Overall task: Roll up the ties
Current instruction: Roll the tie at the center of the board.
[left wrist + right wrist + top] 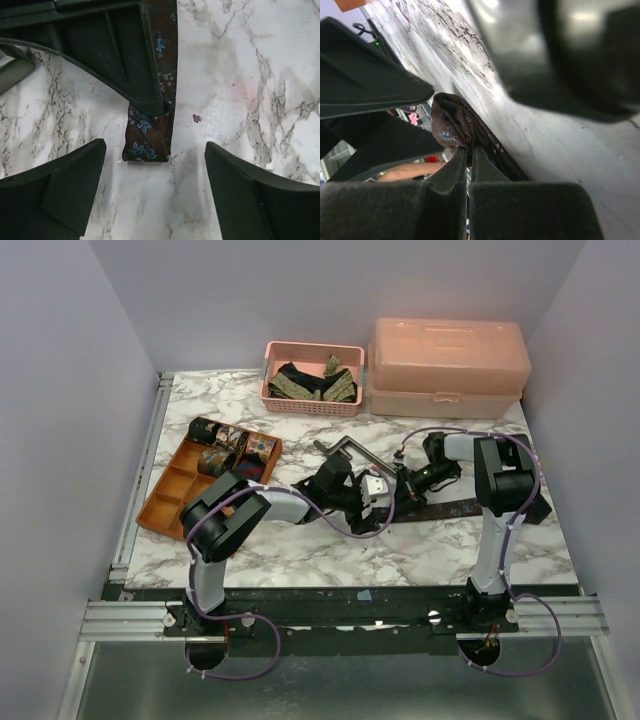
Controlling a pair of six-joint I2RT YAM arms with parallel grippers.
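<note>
Brown cloth dotted with blue flowers, the tie [147,142] lies flat right of centre on the marble table [250,75], its left end folded over. The right gripper [468,150] pinches that fold; the left gripper [155,192] hovers spread wide. Soft, light fabric probably unrolls easily, so grip across the fold.

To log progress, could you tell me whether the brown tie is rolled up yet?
Not yet: the brown tie has only its end folded over, pinched by the right gripper; the rest lies flat.
</note>
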